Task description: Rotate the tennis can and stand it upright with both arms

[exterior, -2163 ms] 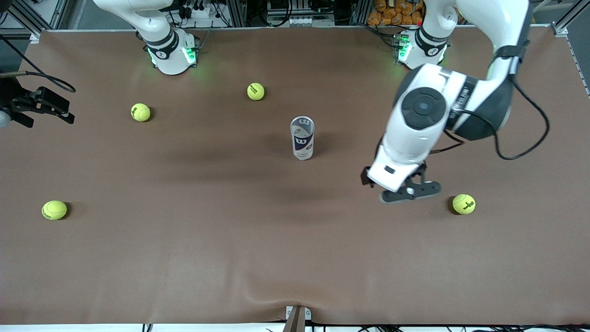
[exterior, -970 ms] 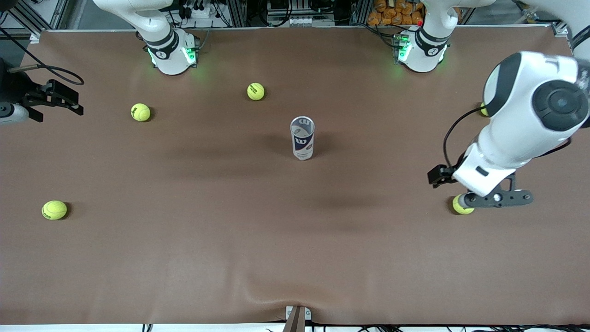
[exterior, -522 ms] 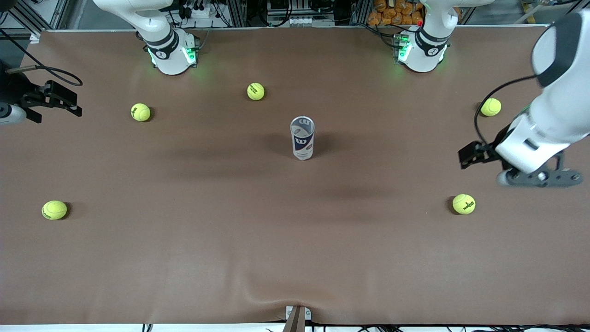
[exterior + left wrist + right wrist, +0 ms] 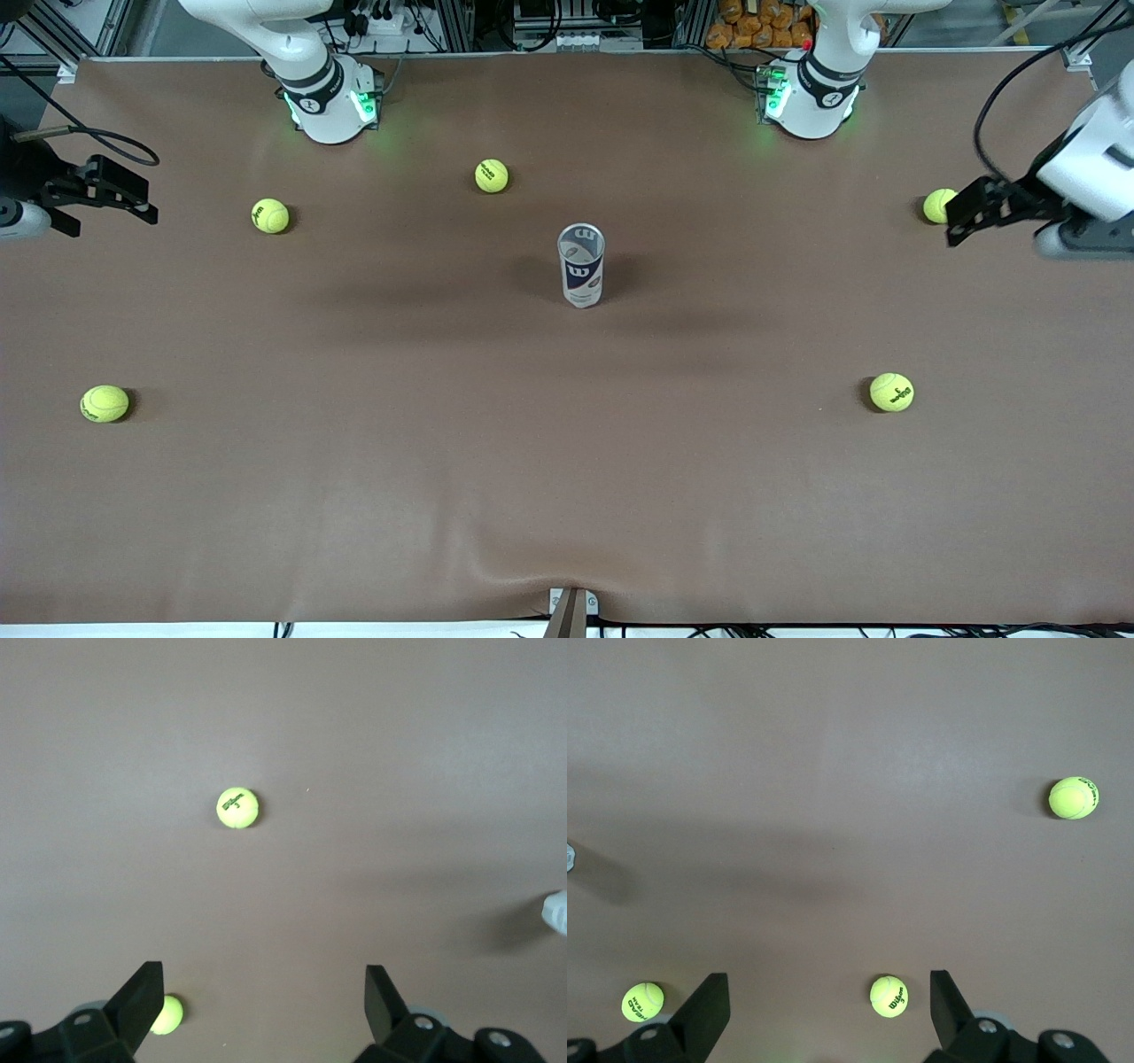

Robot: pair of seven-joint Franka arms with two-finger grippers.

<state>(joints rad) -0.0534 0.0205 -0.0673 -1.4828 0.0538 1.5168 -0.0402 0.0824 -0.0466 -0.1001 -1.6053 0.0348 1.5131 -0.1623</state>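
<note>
From my seat, nearest the front cam: two tennis balls on the brown table, one toward the right arm's end, one toward the left arm's end. Farther back, mid-table, the tennis can stands upright, open rim up, W logo facing the cam, nothing touching it. Farther still, three more balls: one w/ the right arm's side, one nearer the bases, one at the left arm's end. Left gripper hangs over that end of the table, just by that last ball, jaws spread wide, empty. Right gripper hangs over the right arm's edge of the table, jaws also spread, holding nothing. Both well apart from the can.
</note>
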